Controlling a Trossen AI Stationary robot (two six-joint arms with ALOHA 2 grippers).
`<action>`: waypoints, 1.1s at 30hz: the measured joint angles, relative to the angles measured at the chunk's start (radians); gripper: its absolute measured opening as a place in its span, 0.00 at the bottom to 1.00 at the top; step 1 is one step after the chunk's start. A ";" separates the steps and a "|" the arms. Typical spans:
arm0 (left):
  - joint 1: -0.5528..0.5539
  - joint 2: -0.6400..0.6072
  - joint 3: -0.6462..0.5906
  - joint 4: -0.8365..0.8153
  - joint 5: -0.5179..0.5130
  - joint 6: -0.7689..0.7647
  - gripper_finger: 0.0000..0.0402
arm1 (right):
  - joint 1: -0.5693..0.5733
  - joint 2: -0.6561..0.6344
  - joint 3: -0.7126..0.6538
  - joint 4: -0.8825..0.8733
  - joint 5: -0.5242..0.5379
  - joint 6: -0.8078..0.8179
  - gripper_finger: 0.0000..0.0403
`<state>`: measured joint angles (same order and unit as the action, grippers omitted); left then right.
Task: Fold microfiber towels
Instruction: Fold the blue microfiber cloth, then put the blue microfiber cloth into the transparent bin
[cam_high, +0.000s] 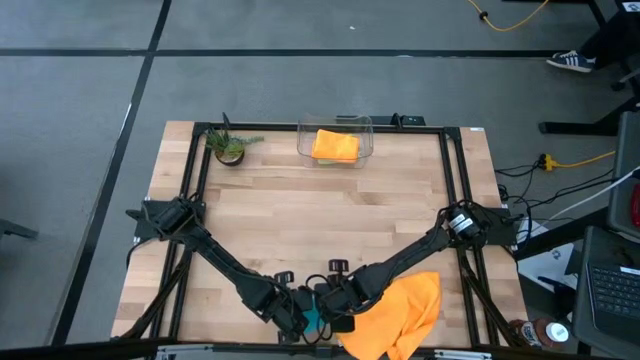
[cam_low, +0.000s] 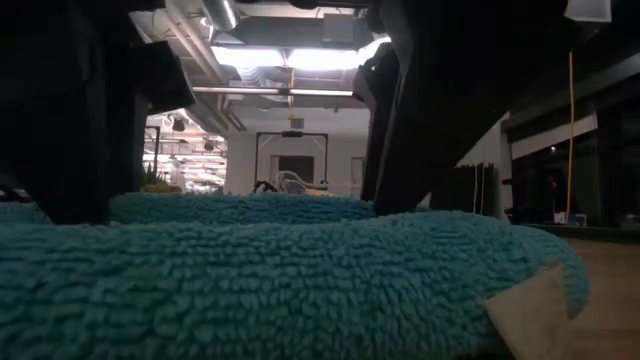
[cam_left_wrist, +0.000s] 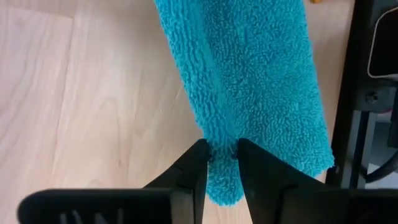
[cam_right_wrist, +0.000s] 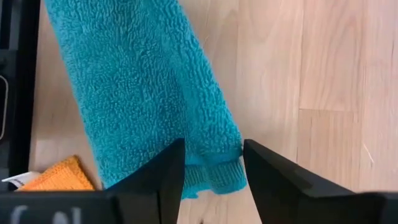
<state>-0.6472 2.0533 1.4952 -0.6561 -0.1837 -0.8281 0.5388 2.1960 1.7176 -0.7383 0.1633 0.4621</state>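
Observation:
The teal towel (cam_left_wrist: 261, 74) lies folded into a long strip on the wooden table near its front edge. It fills the foreground of the low view (cam_low: 300, 280) and barely shows between the arms in the high view (cam_high: 312, 320). My left gripper (cam_left_wrist: 222, 152) is shut on it. My right gripper (cam_right_wrist: 214, 162) is open, with its fingers on either side of one end of the strip (cam_right_wrist: 211, 168). One orange towel (cam_high: 400, 310) lies crumpled at the front right. Another orange towel (cam_high: 335, 146) lies folded in the clear bin (cam_high: 303, 140). My left gripper pinches a raised lengthwise fold of the teal towel (cam_left_wrist: 222, 138) between its two fingers, near one end of the strip. The fingers come from above, pointing down, one on each side of the fold. The rest of the towel lies on the table.
A small potted plant (cam_high: 230, 148) stands at the far left, beside the bin. The orange towel at the front right hangs over the table's front edge, and its corner shows in the right wrist view (cam_right_wrist: 59, 175). Bare wood (cam_high: 320, 220) spreads across the table's middle.

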 joint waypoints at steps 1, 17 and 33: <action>0.000 0.000 0.000 -0.003 0.003 0.001 0.21 | 0.000 0.000 0.000 0.000 0.000 0.000 0.41; -0.018 -0.170 0.000 -0.257 -0.082 -0.001 0.19 | 0.006 -0.006 0.121 -0.053 0.041 -0.100 0.41; -0.145 -0.177 0.000 -0.224 -0.322 -0.009 0.19 | 0.073 0.029 0.063 0.183 -0.131 -0.309 0.41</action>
<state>-0.7918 1.8767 1.4952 -0.8803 -0.5057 -0.8368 0.6115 2.2246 1.7809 -0.5557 0.0324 0.1531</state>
